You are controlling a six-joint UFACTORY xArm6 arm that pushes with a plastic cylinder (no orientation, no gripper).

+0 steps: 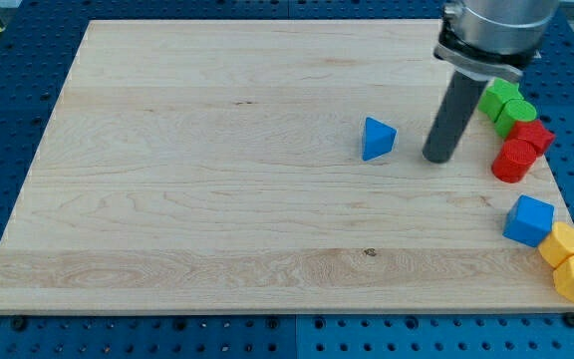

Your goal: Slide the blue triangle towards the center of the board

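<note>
The arm comes down from the view's top right, its grey wrist cut off by the frame, and ends in a dark rod that leans slightly so its lower end sits left of the wrist. My tip [438, 158] rests on the bench [167, 199], at 3 o'clock from the blue triangle [377, 139], near it but with a strip of bare wood between them. There are no jaws here, only the plain rod, and it holds nothing.

The triangle lies right of the board's middle, a little above it.

Along the right edge, from 1 to 5 o'clock of the tip: two green blocks [507, 104], two red blocks [521, 150] touching each other, a blue cube [529, 219], and two yellow blocks [572, 261] at the corner.
</note>
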